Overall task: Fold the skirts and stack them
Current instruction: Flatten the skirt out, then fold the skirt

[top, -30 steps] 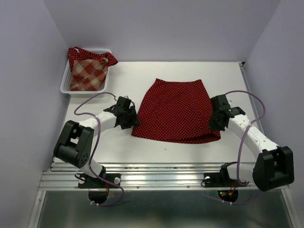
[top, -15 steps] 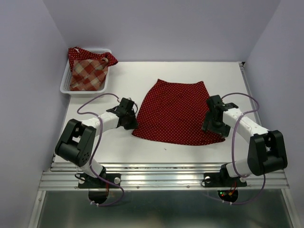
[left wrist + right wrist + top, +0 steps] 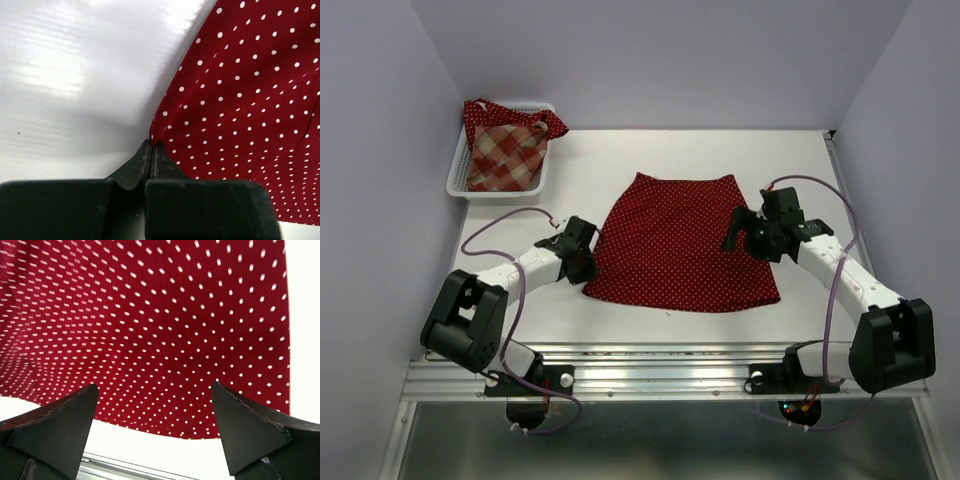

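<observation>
left claw [image 3: 151, 145]: fingertips pressed together, clamped on a hem corner of the dark red white-dotted cloth skirt [image 3: 680, 245]. Top view puts that corner at the skirt's 8 o'clock. Claw sits low, right at the table surface.
right claw [image 3: 154, 386]: fingers wide apart, holding nothing. Top view shows it over the same skirt's 3 o'clock edge. It does not touch the cloth.
dotted skirt: spread out at mid-table, between the two claws. Wide hem toward 6 o'clock, narrow waistband toward 12 o'clock. The cloth rises a little where the left claw pinches it.
white table [image 3: 800, 160]: carries the skirt and the basket.
white plastic mesh basket [image 3: 455, 186]: at the table's 10 o'clock corner, well apart from the spread skirt.
red-and-tan plaid cloth skirt [image 3: 505, 158]: bunched inside the basket.
second dark red dotted cloth skirt [image 3: 477, 113]: in the same basket, at the plaid one's 12 o'clock side and partly under it. One end pokes out at the basket's 2 o'clock corner.
</observation>
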Controlling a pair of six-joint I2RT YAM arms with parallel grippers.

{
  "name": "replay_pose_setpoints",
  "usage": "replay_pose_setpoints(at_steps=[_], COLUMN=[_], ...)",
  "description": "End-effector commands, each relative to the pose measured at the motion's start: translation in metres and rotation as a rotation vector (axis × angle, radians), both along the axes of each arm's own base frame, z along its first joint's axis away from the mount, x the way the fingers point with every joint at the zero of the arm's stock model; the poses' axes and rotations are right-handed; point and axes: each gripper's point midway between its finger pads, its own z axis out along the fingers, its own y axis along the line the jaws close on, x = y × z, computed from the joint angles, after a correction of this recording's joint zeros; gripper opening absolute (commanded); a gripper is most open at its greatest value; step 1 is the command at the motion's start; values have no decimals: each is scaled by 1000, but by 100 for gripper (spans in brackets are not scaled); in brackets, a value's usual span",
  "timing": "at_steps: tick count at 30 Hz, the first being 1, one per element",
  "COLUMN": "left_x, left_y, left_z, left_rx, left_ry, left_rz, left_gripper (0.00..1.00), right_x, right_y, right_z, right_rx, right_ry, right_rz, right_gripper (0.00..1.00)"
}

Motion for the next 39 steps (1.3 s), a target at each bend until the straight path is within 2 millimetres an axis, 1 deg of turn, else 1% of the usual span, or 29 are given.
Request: replay_pose_setpoints(at_steps=[1, 3, 4, 7, 9, 10, 11, 13, 15, 16, 17, 18, 19, 20, 21, 22, 23, 24, 25, 26, 27, 28, 29, 31, 32, 35, 37, 38, 39], left_x=[-30, -46, -54, -58, -58, -59, -58, -53, -42, -35, -27, -10, -1, 9, 31, 41, 53, 74, 84, 96, 118, 125, 144, 157, 171, 187, 206, 215, 230], left_y=[17, 22, 27, 25, 24, 23, 22, 21, 20, 22, 22, 17, 18, 14, 5, 0, -6, -19, -33, -44, -60, -76, -95, -112, -121, -136, -144, -144, -146], left_z=[-9, -15, -16, -15, -13, -12, -11, -3, 16, 25, 36, 59, 70, 79, 105, 109, 118, 145, 151, 143, 167, 169, 169, 162, 151, 138, 127, 113, 124], left_rx=[25, 24, 23, -2, -10, -11, -12, -6, -1, 20, 25, 14, 31, 31, 3, 19, 12, -24, -60, -55, -95, -136, -155, -181, -171, -185, -166, -139, -134], left_ry=[68, 94, 102, 97, 95, 101, 102, 90, 54, 26, -4, -56, -93, -120, -194, -207, -231, -304, -313, -302, -372, -362, -359, -331, -311, -281, -282, -271, -319], left_rz=[56, 65, 98, 111, 105, 101, 99, 90, 89, 93, 94, 92, 86, 75, 59, 18, 4, -19, -70, -130, -160, -216, -278, -325, -350, -399, -411, -403, -397], left_gripper=[0, 0, 0, 2, 13, 36, 42, 44, 57, 69, 77, 87, 99, 99, 99, 99, 99, 99, 99, 99, 99, 99, 99, 99, 99, 99, 99, 99, 99], right_x=[-6, -16, -29, -40, -51, -53, -54, -50, -42, -22, -13, -4, 12, 20, 28, 40, 47, 59, 67, 76, 88, 97, 115, 135, 153, 178, 194, 198, 201], right_y=[5, -11, -19, -45, -48, -47, -46, -41, -40, -38, -38, -34, -29, -25, -14, -8, -3, 4, 15, 21, 28, 32, 35, 37, 42, 45, 52, 55, 57], right_z=[-29, -47, -58, -75, -86, -88, -90, -87, -74, -49, -36, -21, 5, 18, 31, 46, 53, 64, 73, 69, 76, 75, 69, 62, 53, 35, 16, 9, 3], right_rx=[38, -28, -62, -181, -193, -190, -186, -170, -179, -188, -191, -179, -164, -149, -101, -74, -50, -17, 31, 48, 74, 84, 80, 72, 67, 45, 47, 51, 52], right_ry=[62, 111, 167, 206, 243, 251, 259, 245, 221, 145, 105, 63, -17, -56, -99, -147, -172, -227, -258, -257, -295, -299, -285, -266, -250, -229, -201, -188, -179], right_rz=[-14, -83, -127, -220, -222, -222, -219, -176, -133, -107, -94, -78, -49, -35, 1, 8, 18, 28, 58, 72, 86, 90, 85, 63, 68, 78, 106, 114, 120], right_gripper=[100, 100, 100, 100, 100, 100, 100, 100, 100, 100, 100, 100, 100, 100, 100, 100, 100, 100, 100, 100, 100, 100, 100, 100, 100, 100, 100, 100, 100])
